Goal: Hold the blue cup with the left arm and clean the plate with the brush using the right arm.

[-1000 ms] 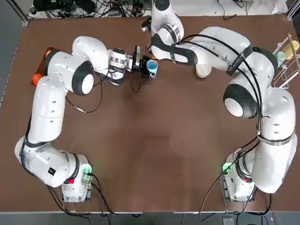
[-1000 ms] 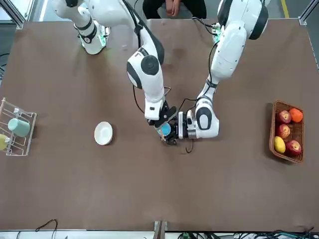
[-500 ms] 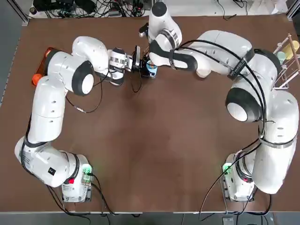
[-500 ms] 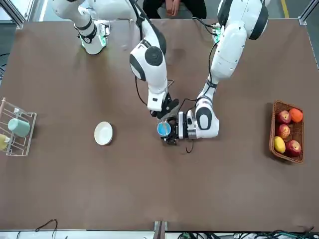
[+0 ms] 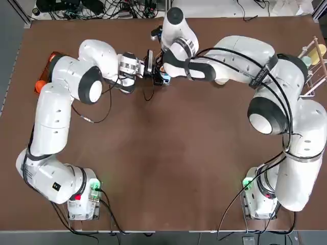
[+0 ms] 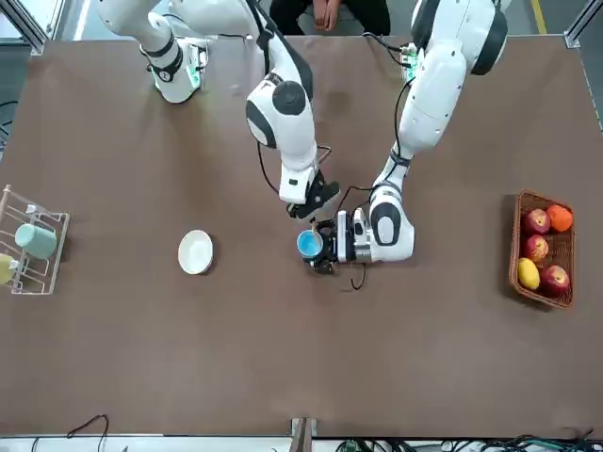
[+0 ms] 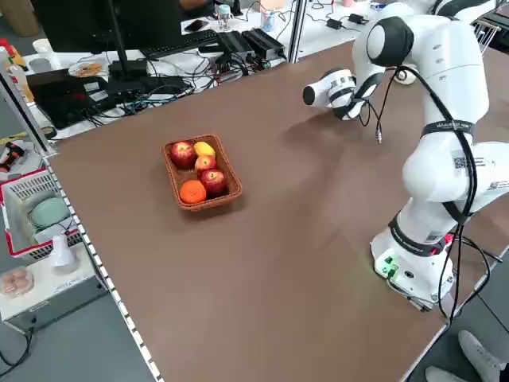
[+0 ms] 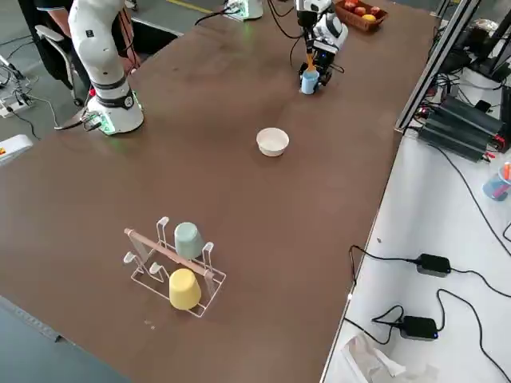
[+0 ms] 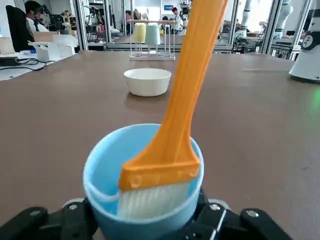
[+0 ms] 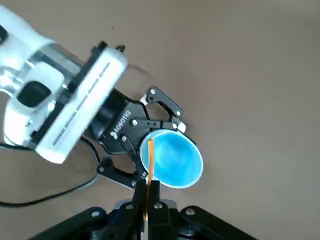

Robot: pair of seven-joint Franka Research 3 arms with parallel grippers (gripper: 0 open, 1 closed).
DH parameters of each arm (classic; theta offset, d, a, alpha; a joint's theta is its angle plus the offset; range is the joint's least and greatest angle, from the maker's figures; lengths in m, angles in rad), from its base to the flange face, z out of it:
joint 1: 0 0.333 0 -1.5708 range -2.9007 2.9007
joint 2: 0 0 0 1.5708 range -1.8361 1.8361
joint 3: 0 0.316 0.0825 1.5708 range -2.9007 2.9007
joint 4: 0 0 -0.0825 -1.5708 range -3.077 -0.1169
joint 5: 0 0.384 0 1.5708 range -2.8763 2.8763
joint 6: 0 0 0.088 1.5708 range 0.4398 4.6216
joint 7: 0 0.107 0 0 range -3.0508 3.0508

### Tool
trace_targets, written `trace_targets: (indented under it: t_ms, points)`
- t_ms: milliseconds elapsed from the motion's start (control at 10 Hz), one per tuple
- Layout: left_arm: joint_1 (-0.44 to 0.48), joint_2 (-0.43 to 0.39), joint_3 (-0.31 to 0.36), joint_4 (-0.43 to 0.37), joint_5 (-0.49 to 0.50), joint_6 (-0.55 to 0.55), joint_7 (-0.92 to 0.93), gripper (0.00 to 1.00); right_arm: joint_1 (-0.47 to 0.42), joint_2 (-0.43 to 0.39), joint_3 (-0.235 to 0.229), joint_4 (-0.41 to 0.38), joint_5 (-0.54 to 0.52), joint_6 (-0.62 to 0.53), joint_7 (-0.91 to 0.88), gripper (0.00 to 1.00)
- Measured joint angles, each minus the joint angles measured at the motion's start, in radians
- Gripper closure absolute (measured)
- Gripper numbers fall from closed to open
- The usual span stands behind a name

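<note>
because the left gripper (image 6: 323, 247) clamps its fingers round the blue cup (image 6: 309, 244) and pins it upright on the table (image 6: 283, 358), the cup probably cannot tip while the brush (image 9: 172, 130) is lifted from it. that arm lies low and level, its wrist pointing sideways at the cup. the right gripper (image 10: 148, 202), fingers pinched shut on the thin orange handle, hangs above the cup and points down, so the bristles sit inside the cup, below its rim. the plate (image 6: 195, 252) stands well apart on bare table toward the robot's right, unbrushed; judging by this, carrying the brush over there comes next.
</note>
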Motion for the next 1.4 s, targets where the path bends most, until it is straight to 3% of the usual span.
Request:
trace_targets:
  t_ms: [600, 1100, 1400]
  points:
    - [0.000, 0.000, -0.001, 0.000, 0.000, -0.004, 0.000, 0.32, -0.014, -0.003, -0.015, -0.092, -0.004, 0.039, -0.043, 0.96]
    - [0.003, 0.000, 0.001, 0.001, 0.000, -0.006, 0.000, 0.32, -0.012, -0.031, -0.011, -0.086, 0.001, 0.053, 0.032, 0.96]
    - [0.004, 0.000, 0.001, 0.001, 0.000, -0.006, 0.000, 0.32, -0.034, -0.032, -0.016, -0.098, 0.001, 0.082, -0.027, 0.96]
